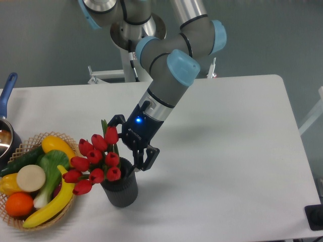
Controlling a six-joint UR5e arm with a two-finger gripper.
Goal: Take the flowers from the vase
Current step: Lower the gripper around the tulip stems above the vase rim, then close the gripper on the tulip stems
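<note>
The flowers (pixel 95 159), a tied bunch of red tulip buds with green stems, stand in the dark ribbed vase (pixel 120 192) at the table's front left and lean to the left. My gripper (pixel 124 147) comes down from the upper right and is open. One finger sits behind the top bud and the other finger (pixel 143 160) reaches the vase's right rim. The stems at the vase's mouth lie roughly between the fingers, and I cannot tell whether the fingers touch them.
A wicker basket (pixel 69 138) of fruit and vegetables stands just left of the vase, nearly touching the buds. A pot with a blue handle (pixel 7 89) sits at the far left edge. The arm's base stands behind the table.
</note>
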